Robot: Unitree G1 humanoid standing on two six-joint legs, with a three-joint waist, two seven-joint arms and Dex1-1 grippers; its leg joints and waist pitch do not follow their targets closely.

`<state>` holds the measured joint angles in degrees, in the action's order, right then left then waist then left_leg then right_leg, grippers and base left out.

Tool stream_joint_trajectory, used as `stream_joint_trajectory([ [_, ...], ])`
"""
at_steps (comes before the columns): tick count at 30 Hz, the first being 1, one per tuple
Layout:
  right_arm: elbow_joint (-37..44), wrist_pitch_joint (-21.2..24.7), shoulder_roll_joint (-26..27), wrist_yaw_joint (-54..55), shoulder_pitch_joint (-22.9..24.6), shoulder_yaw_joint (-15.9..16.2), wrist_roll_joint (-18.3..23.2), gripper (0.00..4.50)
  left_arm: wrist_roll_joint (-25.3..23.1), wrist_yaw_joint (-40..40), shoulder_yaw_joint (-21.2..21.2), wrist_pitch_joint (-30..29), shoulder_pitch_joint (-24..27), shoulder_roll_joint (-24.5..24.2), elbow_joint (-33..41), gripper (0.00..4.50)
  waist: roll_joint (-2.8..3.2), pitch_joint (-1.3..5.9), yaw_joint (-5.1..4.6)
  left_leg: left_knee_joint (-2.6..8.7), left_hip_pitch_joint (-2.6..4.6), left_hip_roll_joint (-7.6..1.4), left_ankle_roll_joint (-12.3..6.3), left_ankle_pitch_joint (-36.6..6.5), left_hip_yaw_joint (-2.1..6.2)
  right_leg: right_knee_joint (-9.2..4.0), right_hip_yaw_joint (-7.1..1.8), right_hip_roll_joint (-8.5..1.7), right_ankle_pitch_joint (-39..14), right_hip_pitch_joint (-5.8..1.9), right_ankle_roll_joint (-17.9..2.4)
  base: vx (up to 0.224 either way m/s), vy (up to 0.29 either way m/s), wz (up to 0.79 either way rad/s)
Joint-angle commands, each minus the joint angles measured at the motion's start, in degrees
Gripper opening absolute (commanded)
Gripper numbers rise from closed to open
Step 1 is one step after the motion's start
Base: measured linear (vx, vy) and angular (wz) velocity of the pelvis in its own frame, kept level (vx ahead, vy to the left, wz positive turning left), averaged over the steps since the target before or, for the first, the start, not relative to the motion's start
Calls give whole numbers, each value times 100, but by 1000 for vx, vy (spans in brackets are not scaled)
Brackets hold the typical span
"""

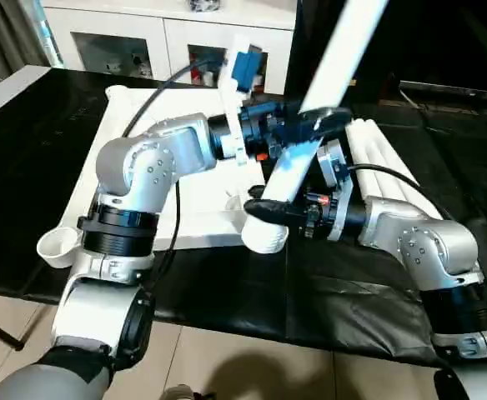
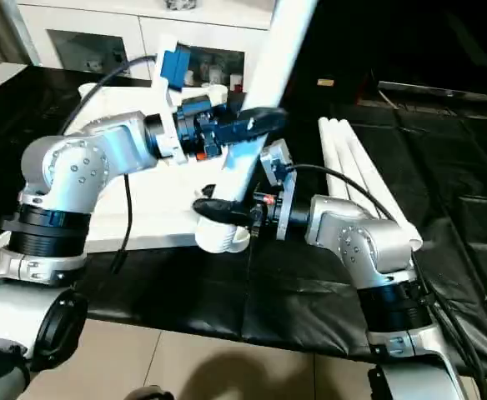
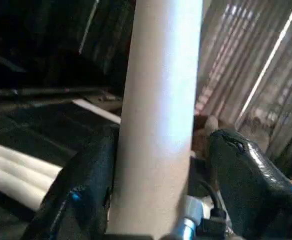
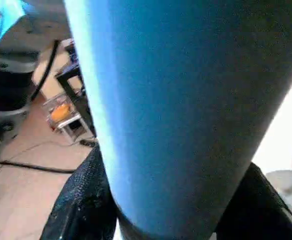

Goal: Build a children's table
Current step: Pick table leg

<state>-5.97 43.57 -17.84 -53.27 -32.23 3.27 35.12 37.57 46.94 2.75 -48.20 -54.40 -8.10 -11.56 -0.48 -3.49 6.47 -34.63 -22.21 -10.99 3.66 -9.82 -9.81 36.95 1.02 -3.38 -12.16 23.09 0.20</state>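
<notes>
Nearest the robot, the front edge of the black-covered table (image 1: 343, 308) ran across the view, with pale floor tiles (image 1: 252, 367) below it. On the black cover lay the white tabletop (image 1: 202, 218), underside up, with a round corner socket (image 1: 57, 244) at its near left corner beside the left arm's elbow.

Above the near right corner of the tabletop hung one white leg (image 1: 298, 162), its thick lower end (image 1: 265, 235) held clear of the corner there and its shaft leaning up and away to the right, out past the top of the view. The right gripper (image 1: 270, 211) gripped this leg low down, just above its thick end; in the right wrist view its two black fingers (image 4: 83, 200) sat on either side of the shaft, pressed against it. Higher up the same leg was the left gripper (image 1: 314, 122). In the left wrist view one of its black fingers (image 3: 81, 195) lay against the leg (image 3: 158, 120) while the other stood a little off it, so its jaws were spread loosely around the shaft rather than clamped on it.

To the right, behind the right forearm, more white legs (image 1: 385, 171) lay side by side on the black cover, just beside one another.

Farthest back, beyond the table, stood a white cabinet (image 1: 143, 33) with glass doors.
</notes>
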Motion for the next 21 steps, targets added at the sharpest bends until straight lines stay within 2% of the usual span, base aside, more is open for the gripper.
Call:
stream_joint_trajectory([
  [1,-162,-183,70,291,-51,-264,-87,196,147,-70,137,69,-115,96,156,323,-10,458,10,309,88,-107,-57,-402,13,-386,-153,-331,252,-370,-1461,0,0,0],
  [3,-203,-404,250,685,-11,-463,-142,195,487,-296,513,-49,-63,235,216,323,-22,461,6,307,87,-100,-30,-435,8,-391,-150,-336,254,-376,-1505,0,0,0],
  [7,-205,-434,373,1017,17,-608,-144,194,681,-463,758,-78,-11,305,239,323,-16,460,9,309,93,-92,-17,-421,6,-388,-150,-320,284,-370,-1533,0,0,0],
  [8,-188,-465,403,1159,37,-654,-180,193,732,-533,873,-31,41,306,243,323,35,455,-3,311,94,-91,-6,-478,13,-395,-148,-312,277,-367,-1513,0,0,0],
  [11,-153,-589,425,1414,137,-730,-310,193,594,-585,990,242,247,181,317,323,25,445,-20,326,97,-88,27,-567,14,-425,-148,-308,132,-371,-1426,0,0,0],
  [12,-149,-813,409,1523,242,-726,-468,193,365,-534,900,376,383,22,355,323,54,447,-22,336,99,-97,69,-590,22,-434,-152,-310,70,-368,-1339,0,0,0],
  [14,-152,-980,414,1632,322,-752,-580,193,158,-505,798,466,482,-122,360,323,57,453,-41,344,109,-100,116,-608,21,-432,-153,-301,36,-359,-1232,0,0,0],
  [16,-166,-1168,458,1987,436,-861,-764,193,-419,-383,322,721,714,-523,305,323,56,452,-61,358,114,-101,156,-631,24,-430,-152,-291,-31,-349,-1148,0,0,0],
  [17,-163,-1255,450,2149,498,-850,-900,193,-764,-272,-9,943,850,-753,279,323,105,447,-60,372,119,-113,187,-653,42,-448,-152,-304,-152,-330,-1065,0,0,0],
  [19,-162,-1349,424,2379,606,-782,-1116,193,-1188,48,-545,1194,1092,-1131,237,323,140,444,-96,381,137,-110,274,-725,36,-437,-152,-286,-195,-311,-1007,0,0,0],
  [20,-155,-1347,431,2457,648,-770,-1157,193,-1345,215,-744,1339,1181,-1273,174,323,127,442,-107,387,132,-111,307,-745,35,-440,-156,-290,-186,-314,-1011,0,0,0],
  [21,-145,-1344,437,2522,686,-758,-1191,193,-1484,358,-903,1487,1257,-1388,108,323,151,440,-89,393,139,-106,302,-756,47,-462,-155,-296,-238,-301,-993,0,0,0],
])
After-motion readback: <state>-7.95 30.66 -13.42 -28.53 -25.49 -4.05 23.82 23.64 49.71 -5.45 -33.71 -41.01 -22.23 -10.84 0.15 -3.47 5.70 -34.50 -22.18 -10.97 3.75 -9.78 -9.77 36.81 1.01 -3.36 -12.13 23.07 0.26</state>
